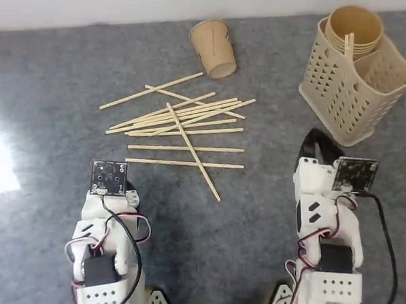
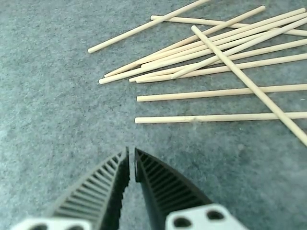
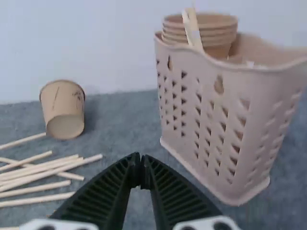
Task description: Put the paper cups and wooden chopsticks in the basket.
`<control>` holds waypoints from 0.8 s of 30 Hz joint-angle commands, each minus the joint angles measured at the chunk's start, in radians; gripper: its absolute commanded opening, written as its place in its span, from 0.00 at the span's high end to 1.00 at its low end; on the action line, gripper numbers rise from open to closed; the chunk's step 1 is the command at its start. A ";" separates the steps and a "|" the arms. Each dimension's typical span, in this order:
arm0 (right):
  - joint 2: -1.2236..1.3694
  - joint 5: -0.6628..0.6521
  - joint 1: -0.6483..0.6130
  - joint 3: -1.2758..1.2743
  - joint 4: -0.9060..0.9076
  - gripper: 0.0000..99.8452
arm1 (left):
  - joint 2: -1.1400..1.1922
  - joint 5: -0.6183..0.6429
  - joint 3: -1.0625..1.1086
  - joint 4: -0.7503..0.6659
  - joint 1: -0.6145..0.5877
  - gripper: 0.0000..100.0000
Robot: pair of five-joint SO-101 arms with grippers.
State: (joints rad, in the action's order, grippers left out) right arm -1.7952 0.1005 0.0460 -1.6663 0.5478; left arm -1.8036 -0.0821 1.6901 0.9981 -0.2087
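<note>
Many crossed chopsticks (image 1: 177, 123) could scatter when one is picked; left fingers (image 2: 108, 184) and right fingers (image 3: 109, 189) are together.

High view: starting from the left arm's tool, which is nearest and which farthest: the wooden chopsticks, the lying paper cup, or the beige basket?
From the left tool:
1. pile of pale wooden chopsticks, just ahead of it.
2. brown paper cup on its side, beyond the pile.
3. beige perforated plastic basket, far across on the right arm's side.
</note>
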 commanded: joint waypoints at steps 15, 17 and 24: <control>-0.019 0.115 0.010 -0.017 0.412 0.99 | -0.014 -0.002 -0.114 -0.060 0.084 0.98; -0.019 0.114 0.010 -0.017 0.414 0.99 | -0.012 0.034 -0.165 -0.066 0.086 0.96; -0.019 0.114 0.010 -0.017 0.433 0.99 | -0.009 0.075 -0.352 -0.031 0.163 0.84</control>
State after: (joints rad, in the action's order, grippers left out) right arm -1.7967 0.2094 0.0460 -1.6663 0.9743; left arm -1.8036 -0.0238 1.4661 0.9551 -0.0982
